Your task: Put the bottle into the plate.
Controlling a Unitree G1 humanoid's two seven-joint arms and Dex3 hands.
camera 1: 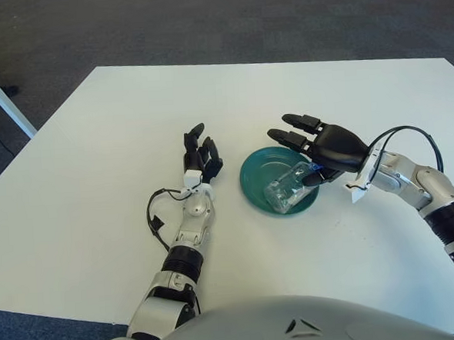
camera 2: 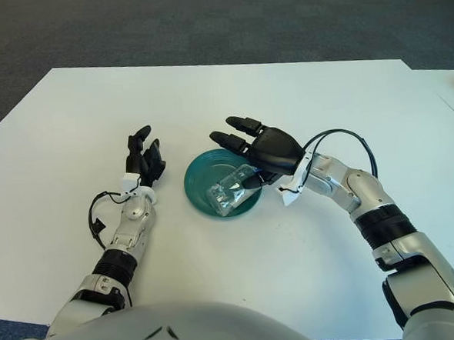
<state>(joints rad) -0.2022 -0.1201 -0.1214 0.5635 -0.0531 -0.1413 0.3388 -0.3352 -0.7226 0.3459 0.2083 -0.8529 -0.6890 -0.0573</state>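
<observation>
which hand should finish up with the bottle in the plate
Right. The right hand is over the teal plate, fingers spread beside the bottle lying in it. The left hand shows left of the plate, apart from it.

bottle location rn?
The bottle lies on its side in the teal plate, right of table centre, under the right hand's spread fingers; whether they touch is unclear.
</observation>
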